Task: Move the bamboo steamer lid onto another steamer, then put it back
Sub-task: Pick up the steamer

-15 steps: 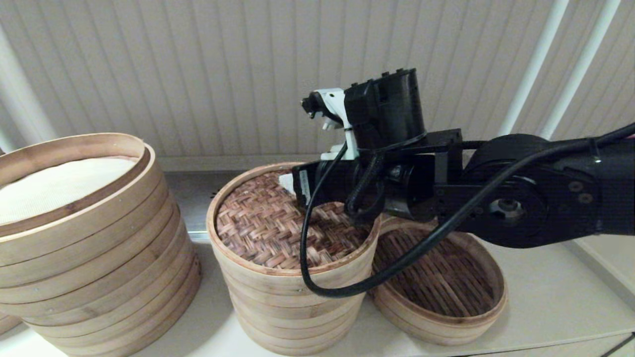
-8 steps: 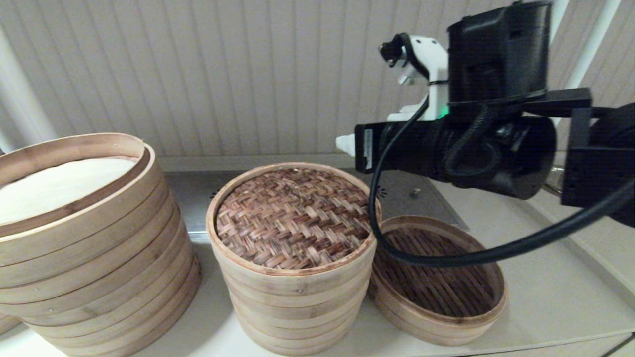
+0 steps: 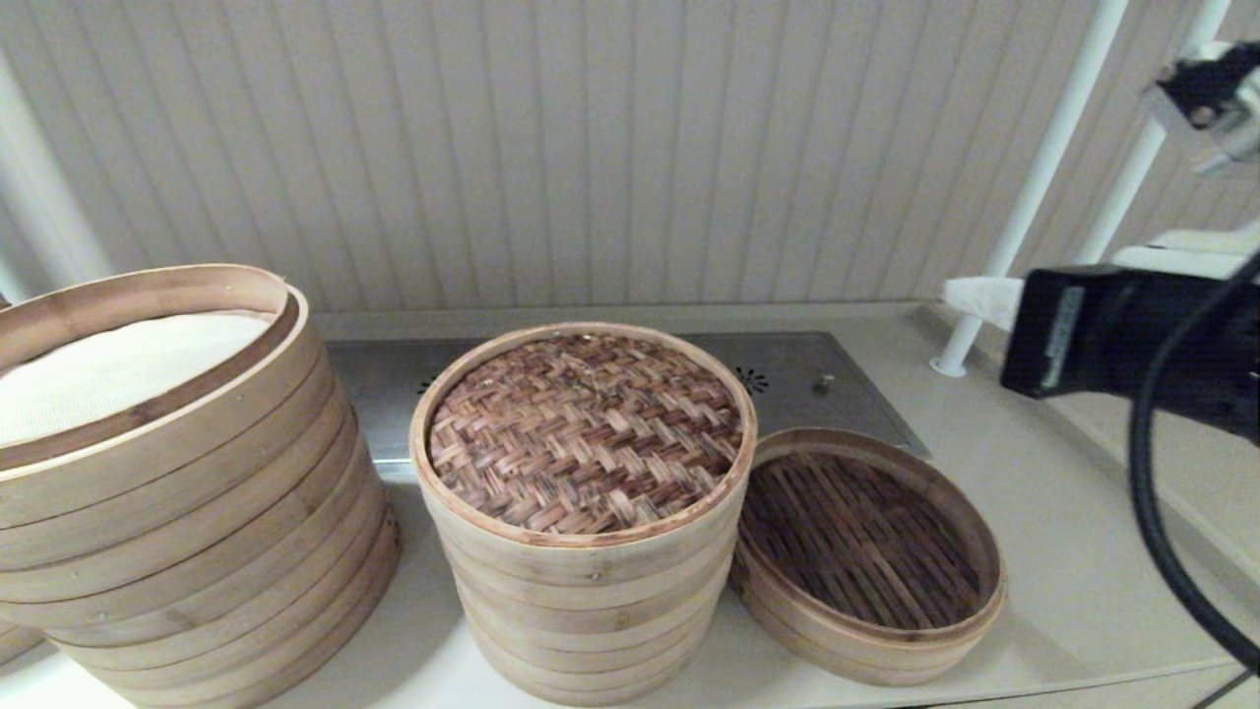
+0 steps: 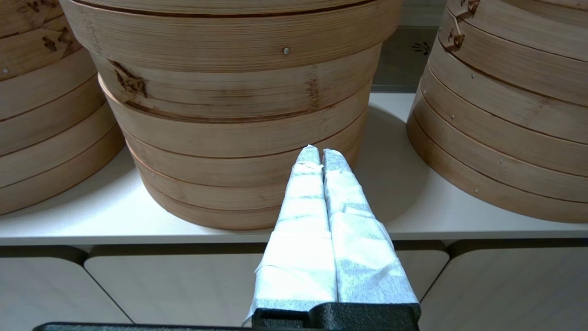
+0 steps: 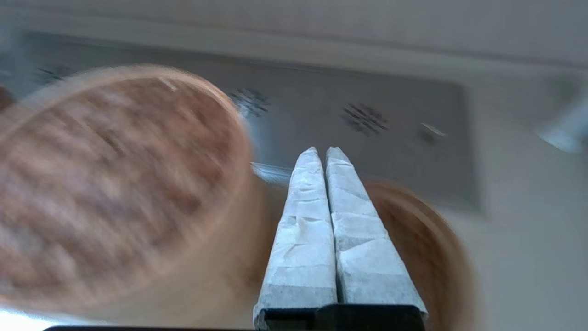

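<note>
The bamboo steamer lid (image 3: 586,433), dark herringbone weave in a pale band, lies flat on top of the medium stack of pale tiers (image 3: 591,601) at the centre of the counter. The lid hides the stack's liner. My right gripper (image 3: 970,298) hangs at the far right, well clear of the lid and above counter height, shut with nothing between its wrapped fingers (image 5: 305,216). The right wrist view shows the lid (image 5: 115,179) blurred below it. My left gripper (image 4: 320,149) is parked low before the counter edge, shut and empty.
A low basket with a dark slatted floor (image 3: 866,551) touches the medium stack's right side. A much wider stack with a white cloth (image 3: 148,473) stands at the left. White poles (image 3: 1034,187) rise at the back right. A metal plate (image 3: 837,379) lies behind the stacks.
My right arm has drawn off the lid, rising and swinging away to the right. The lid stays in place on the medium stack. The left arm has not moved.
</note>
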